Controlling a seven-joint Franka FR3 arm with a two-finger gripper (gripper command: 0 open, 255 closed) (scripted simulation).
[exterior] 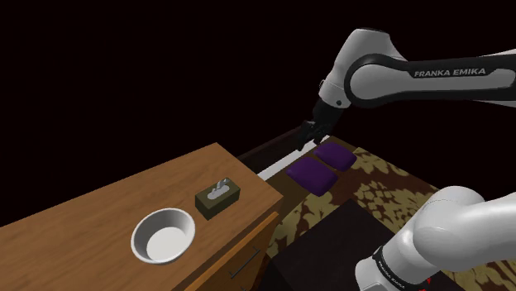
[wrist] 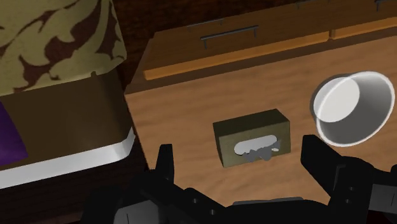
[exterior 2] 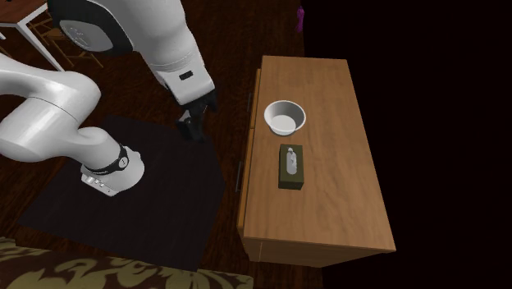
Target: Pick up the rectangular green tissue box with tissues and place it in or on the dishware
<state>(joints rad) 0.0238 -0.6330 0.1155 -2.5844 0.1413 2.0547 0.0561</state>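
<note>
A dark olive-green tissue box [exterior: 217, 197] [exterior 2: 290, 167] [wrist: 252, 137] with white tissue poking from its top slot lies on a wooden dresser [exterior: 99, 215] [exterior 2: 345, 197]. A white bowl [exterior: 164, 235] [exterior 2: 284, 116] [wrist: 353, 107] stands close beside it on the same top. My black gripper [exterior: 310, 130] [exterior 2: 194, 121] [wrist: 245, 167] hangs in the air off the dresser, well above and apart from the box. In the wrist view its two fingers stand wide apart with nothing between them.
Beside the dresser is a bed or sofa with a brown patterned cover [exterior: 380, 186] [wrist: 57, 38] and two purple cushions [exterior: 312, 173]. The dresser has drawer handles [exterior 2: 247, 107] on its front. My stand sits on a dark mat [exterior 2: 139, 205]. Black area lies behind.
</note>
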